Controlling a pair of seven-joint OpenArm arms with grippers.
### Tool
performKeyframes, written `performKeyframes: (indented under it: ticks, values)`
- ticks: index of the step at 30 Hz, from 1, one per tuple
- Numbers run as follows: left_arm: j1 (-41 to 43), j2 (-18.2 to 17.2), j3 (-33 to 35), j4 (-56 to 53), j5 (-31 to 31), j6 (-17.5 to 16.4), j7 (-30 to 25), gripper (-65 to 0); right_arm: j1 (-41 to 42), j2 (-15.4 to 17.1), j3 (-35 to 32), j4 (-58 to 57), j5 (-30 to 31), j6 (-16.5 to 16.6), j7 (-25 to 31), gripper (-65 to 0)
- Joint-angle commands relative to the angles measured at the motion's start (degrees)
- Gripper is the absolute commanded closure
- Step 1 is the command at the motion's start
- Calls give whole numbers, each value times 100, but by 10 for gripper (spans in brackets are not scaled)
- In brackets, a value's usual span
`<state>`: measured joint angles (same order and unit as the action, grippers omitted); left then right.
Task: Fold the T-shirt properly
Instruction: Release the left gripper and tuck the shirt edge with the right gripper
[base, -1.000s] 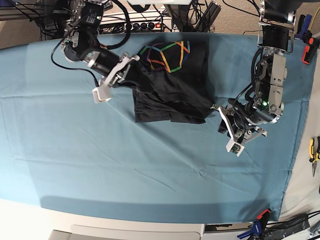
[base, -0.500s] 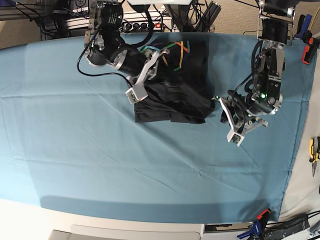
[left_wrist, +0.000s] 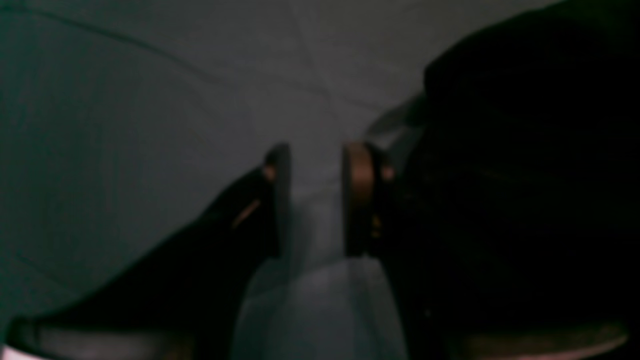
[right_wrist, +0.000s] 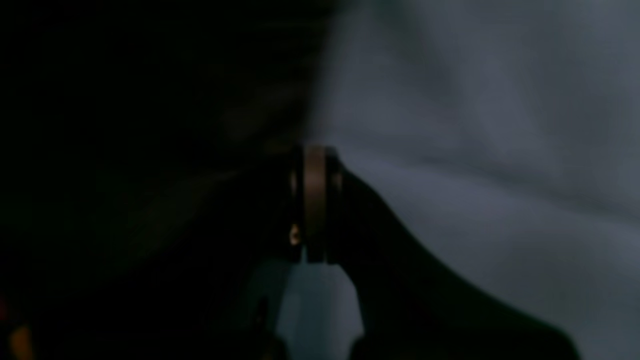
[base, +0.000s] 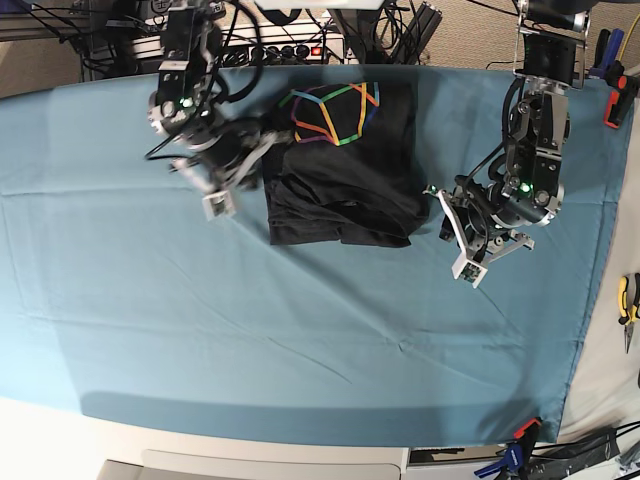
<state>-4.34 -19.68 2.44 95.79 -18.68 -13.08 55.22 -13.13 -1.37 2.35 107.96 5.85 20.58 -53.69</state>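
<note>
The black T-shirt (base: 345, 185) lies folded into a rough rectangle at the back middle of the table, with its rainbow line print (base: 335, 110) facing up. My right gripper (base: 222, 198) is moving above the cloth just left of the shirt's left edge. Its fingers (right_wrist: 315, 200) are pressed together with nothing between them, and a dark mass fills the left of that view. My left gripper (base: 462, 250) hovers just right of the shirt's lower right corner. It is open, its fingers (left_wrist: 360, 195) apart over bare cloth.
The teal table cloth (base: 300, 330) covers most of the table. Cables and a power strip (base: 290, 48) run along the back edge. Yellow-handled pliers (base: 628, 310) lie off the cloth's right edge, and clamps (base: 520, 440) grip the cloth's front right corner.
My right gripper swung right over the shirt's left edge, then drew back left over the cloth. The left arm shifted only slightly.
</note>
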Motion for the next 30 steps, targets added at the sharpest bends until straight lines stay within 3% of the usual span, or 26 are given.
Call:
performKeyframes:
  ticks: [1,4,7,10,15,26,30]
  values:
    - [-105,-48,-39,94,-39,-4,-127,-187,166,81,-2,101,31,-13,179,0]
    - [-105,-48,-37,94,-39,-4,-127,-187,334,223,0,101,584,138,116,0]
    - [-105,-48,-37,94,-37,-4,-127,-187,341,208,-7,101,1532,986,-140,0]
    - [-103,-48,-39,92,-35,-4,-125,-187,343,199,-4,101,2065,1314,-472,0]
    - [-103,-48,-37,92,-37,-4,-125,-187,330,219,-4,98,2068,1355,-704,0]
    - [-103,-48,-37,92,-37,-4,-125,-187,728,219,-4,-1088,1860,1563,-549,0]
    - [-101,-48,-37,90,-39,-4,-125,-187,977,221,-4,-1091,1473,1547,-321,0]
